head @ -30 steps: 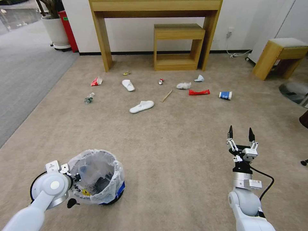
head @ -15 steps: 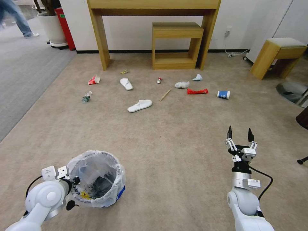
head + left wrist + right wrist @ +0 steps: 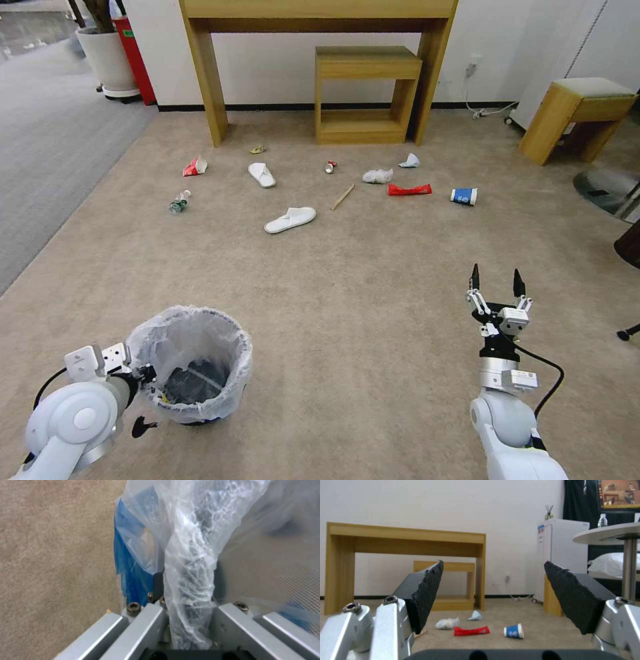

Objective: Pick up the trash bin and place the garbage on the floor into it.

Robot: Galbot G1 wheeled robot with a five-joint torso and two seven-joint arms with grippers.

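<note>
The trash bin [image 3: 190,363], lined with a crinkled white bag, is at the lower left of the head view, mouth upward. My left gripper [image 3: 141,385] is shut on its near-left rim; the left wrist view shows the jaws of that gripper [image 3: 188,605] clamped on rim and bag, with the bin's blue [image 3: 128,562] beside them. The garbage lies ahead on the floor [image 3: 347,280]: two white slippers [image 3: 291,219], a wooden stick [image 3: 344,197], a red wrapper [image 3: 409,190], a blue cup [image 3: 464,196], tissues [image 3: 377,176], a can [image 3: 329,167], a carton [image 3: 194,167], a bottle [image 3: 178,202]. My right gripper [image 3: 495,280] hangs open and empty, its jaws [image 3: 493,563] pointing at the litter.
A wooden desk [image 3: 200,73] with a low shelf unit [image 3: 367,93] stands against the far wall behind the litter. A wooden stool [image 3: 573,117] and a round table base [image 3: 610,190] are at the right. Grey carpet [image 3: 47,160] runs along the left.
My left arm has drawn up with the bin. The bin now stands more upright and its blue base has dropped from sight. The right arm is nearly still.
</note>
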